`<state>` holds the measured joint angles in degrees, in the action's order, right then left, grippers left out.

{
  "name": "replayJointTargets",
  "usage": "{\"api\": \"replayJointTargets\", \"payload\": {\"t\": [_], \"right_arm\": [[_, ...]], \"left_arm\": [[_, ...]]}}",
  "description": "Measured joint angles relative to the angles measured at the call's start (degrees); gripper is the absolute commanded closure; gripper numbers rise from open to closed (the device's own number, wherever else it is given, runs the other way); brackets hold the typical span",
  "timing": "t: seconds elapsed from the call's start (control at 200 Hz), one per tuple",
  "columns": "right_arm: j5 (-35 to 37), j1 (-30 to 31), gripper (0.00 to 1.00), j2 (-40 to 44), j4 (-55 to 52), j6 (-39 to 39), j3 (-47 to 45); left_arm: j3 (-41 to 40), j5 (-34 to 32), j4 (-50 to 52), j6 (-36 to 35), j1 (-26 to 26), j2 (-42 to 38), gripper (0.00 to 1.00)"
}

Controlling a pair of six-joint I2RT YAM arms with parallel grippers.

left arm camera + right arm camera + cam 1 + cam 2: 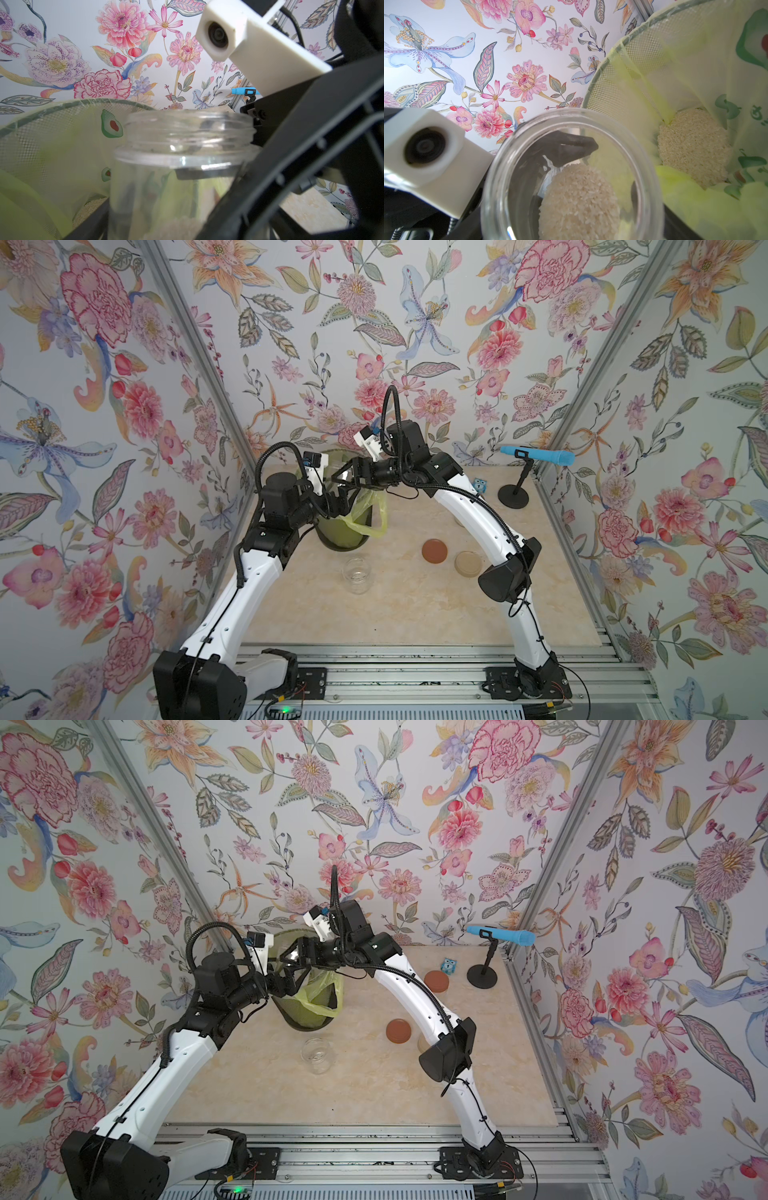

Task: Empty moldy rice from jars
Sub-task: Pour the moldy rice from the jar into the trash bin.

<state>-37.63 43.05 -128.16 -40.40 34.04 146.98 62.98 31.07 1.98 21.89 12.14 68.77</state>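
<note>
Over the green bin, both grippers meet on one open clear jar with moldy rice in its bottom. My left gripper is shut on the jar; one of its black fingers shows through the glass. My right gripper is shut on the same jar, with a finger pressed under the neck ring. In both top views the grippers hide this jar. An empty open jar stands on the table. A jar with a reddish-brown lid stands behind the right arm.
The bin's yellow-green liner holds a heap of rice. A reddish-brown lid and a beige lid lie on the table by the right arm. A blue microphone on a stand and a small blue figure are at the back right.
</note>
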Motion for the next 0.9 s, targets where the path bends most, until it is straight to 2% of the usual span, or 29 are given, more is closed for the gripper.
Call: {"api": "replayJointTargets", "payload": {"t": [0.11, 0.495, 0.901], "right_arm": [[-1.2, -0.13, 1.0, -0.02, 0.39, 1.44, 0.0], [-5.73, -1.14, 1.0, -0.28, 2.45, 10.67, 0.0], [-9.18, -2.58, 1.0, -1.53, 11.02, 25.44, 0.15]], "left_arm": [[0.0, -0.33, 0.33, -0.42, 0.0, -0.44, 0.0], [-0.55, -3.32, -1.4, -3.65, 0.0, -3.8, 0.0], [-9.66, -9.44, -10.1, -7.61, 0.0, -11.39, 0.0]]}}
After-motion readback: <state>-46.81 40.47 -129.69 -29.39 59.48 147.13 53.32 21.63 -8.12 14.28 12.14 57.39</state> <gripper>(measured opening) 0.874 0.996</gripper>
